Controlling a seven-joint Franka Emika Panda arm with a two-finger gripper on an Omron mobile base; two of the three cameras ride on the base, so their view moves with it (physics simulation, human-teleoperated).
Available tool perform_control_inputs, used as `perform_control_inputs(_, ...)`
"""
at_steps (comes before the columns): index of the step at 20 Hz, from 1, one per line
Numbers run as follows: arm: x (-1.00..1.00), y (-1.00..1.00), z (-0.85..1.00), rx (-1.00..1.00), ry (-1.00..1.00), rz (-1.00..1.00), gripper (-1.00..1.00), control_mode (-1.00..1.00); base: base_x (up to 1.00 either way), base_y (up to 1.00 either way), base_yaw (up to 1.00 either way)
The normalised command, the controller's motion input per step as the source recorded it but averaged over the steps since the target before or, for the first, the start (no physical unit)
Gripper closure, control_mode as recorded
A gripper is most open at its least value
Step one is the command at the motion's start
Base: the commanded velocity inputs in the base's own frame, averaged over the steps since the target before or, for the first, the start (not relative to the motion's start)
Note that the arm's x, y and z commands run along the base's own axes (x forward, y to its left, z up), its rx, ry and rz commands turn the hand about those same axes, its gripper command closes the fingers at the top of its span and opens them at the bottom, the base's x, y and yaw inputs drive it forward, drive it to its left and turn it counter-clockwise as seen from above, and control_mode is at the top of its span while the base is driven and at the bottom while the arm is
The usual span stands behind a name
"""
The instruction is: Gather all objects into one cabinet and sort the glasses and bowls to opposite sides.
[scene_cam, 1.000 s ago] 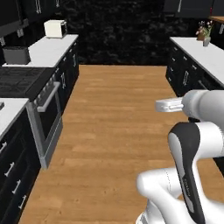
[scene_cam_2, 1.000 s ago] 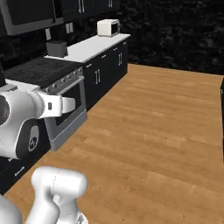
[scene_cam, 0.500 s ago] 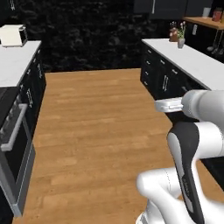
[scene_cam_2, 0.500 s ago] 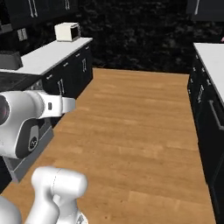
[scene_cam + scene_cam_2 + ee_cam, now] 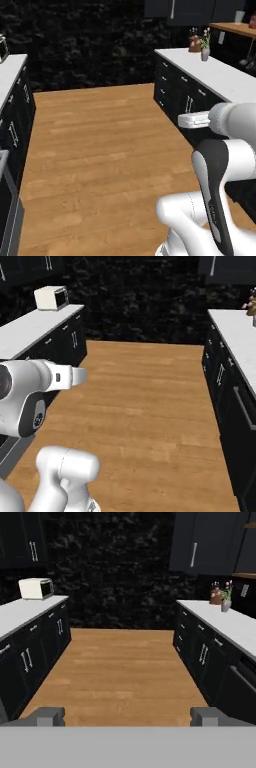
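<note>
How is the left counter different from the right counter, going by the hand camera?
The left counter carries a white microwave at its far end; the right counter carries a grey flower vase and a brown block beside it. Above the right counter hangs a wall cabinet with one long silver handle; above the left one, two short handles show. Both have white tops over black drawers.
</note>
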Motion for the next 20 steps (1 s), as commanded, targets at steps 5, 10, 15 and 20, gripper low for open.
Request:
perform_control_inputs(5, 0.00, 0.00, 0.00, 0.00, 0.00, 0.00, -1.00, 1.00, 1.00, 0.19, -0.15)
perform_control_inputs(10, 0.00, 0.00, 0.00, 0.00, 0.00, 0.00, -1.00, 1.00, 1.00, 0.26, -0.16)
perform_control_inputs(15, 0.00, 0.00, 0.00, 0.00, 0.00, 0.00, -1.00, 1.00, 1.00, 0.43, -0.13)
perform_control_inputs(20, 0.00, 0.00, 0.00, 0.00, 0.00, 0.00, -1.00, 1.00, 1.00, 0.42, -0.07)
